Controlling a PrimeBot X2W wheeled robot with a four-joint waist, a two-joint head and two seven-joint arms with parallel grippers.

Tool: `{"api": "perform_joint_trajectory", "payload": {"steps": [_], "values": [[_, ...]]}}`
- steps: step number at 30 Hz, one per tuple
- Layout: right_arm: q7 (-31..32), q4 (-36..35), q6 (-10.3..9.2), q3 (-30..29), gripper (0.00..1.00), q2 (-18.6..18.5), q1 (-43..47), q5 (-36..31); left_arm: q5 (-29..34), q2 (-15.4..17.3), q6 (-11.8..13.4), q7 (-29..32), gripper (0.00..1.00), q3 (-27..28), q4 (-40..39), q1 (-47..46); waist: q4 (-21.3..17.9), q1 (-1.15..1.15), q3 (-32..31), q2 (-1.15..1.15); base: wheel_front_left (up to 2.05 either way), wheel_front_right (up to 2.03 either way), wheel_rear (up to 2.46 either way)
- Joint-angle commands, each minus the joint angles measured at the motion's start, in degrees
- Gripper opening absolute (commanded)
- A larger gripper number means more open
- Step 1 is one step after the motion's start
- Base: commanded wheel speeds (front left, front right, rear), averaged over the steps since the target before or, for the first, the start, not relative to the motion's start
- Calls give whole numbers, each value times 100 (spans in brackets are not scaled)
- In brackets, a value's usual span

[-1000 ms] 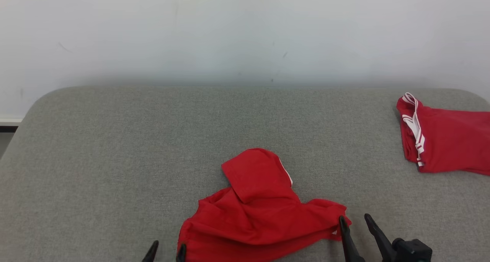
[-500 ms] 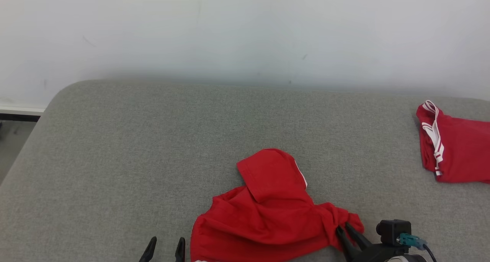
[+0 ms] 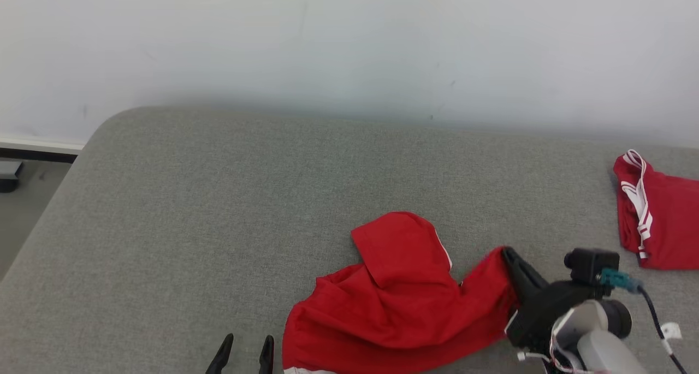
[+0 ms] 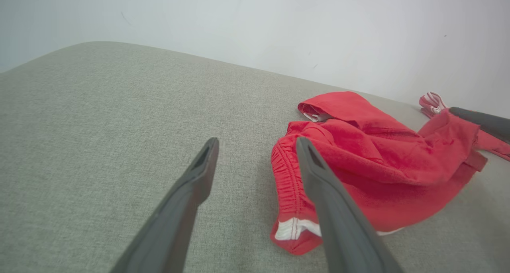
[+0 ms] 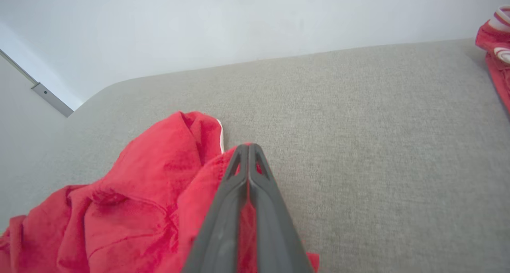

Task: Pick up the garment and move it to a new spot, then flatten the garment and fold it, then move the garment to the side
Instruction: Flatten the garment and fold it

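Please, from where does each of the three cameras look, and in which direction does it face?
Head view: on the robot's head, facing forward and down onto the grey cushion and wall; left gripper tips at the bottom edge, right gripper at lower right.
Left wrist view: low over the cushion, looking along its open fingers at the red garment.
Right wrist view: along its shut fingers, which pinch the garment, toward the wall.
Shared: both wrist views catch the second red garment.

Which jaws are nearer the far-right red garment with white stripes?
Right. Right jaws, shut on the crumpled garment, sit left of the striped garment; left jaws stand open on the crumpled one's other side.
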Motion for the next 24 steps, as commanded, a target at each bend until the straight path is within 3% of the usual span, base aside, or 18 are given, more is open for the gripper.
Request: {"api": "perform_joint_trajectory", "payload": {"steps": [1, 5, 10, 11, 12, 18, 24], "values": [[58, 52, -16, -56, 0, 65, -154, 75, 5, 18, 7, -19, 100, 5, 3, -66, 39, 0, 56, 0, 0, 0, 0], [416, 600, -16, -502, 0, 187, -891, 260, -22, 24, 7, -19, 100, -54, 31, -209, 138, 0, 198, 0, 0, 0, 0], [324, 1694, -16, -858, 0, 257, -1684, -147, -67, 11, 7, -19, 100, -214, 131, -386, 292, 0, 340, 0, 0, 0, 0], [223, 1850, -16, -865, 35, 246, -1824, -270, -84, 7, 7, -19, 100, -243, 151, -414, 317, 0, 352, 0, 0, 0, 0], [123, 1988, -16, -849, 100, 231, -1937, -375, -97, 3, 7, -19, 100, -261, 173, -427, 332, 0, 354, 0, 0, 0, 0], [-816, 2297, -16, -559, 100, 156, -2045, -705, -145, -22, 7, -19, 100, -203, 248, -328, 205, 0, 241, 0, 0, 0, 0], [-1509, 2021, -16, -385, 100, -44, -1639, -611, -88, -7, 7, -19, 100, -179, 209, -181, -26, 0, 96, 0, 0, 0, 0]]}}
